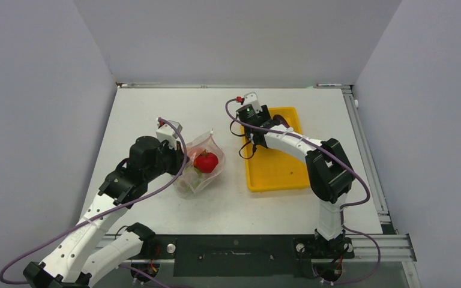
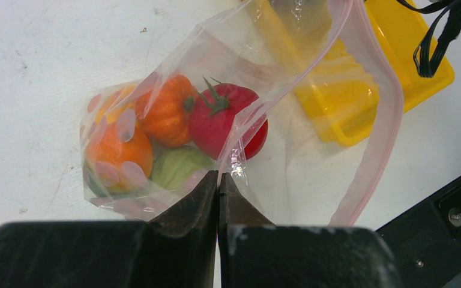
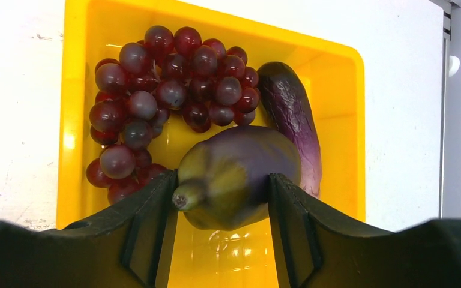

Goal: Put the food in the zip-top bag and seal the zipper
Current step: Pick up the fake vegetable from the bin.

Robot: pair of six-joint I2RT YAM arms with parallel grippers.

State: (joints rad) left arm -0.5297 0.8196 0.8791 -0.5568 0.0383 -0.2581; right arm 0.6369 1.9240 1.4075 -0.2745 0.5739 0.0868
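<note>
Purple eggplant [image 3: 234, 174] between right jaws (touching both).

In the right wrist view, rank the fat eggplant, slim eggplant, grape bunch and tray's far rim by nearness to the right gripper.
1. fat eggplant, between the fingers of the right gripper.
2. grape bunch, on the left, and slim eggplant, on the right: too close to call.
3. tray's far rim, behind everything.
</note>
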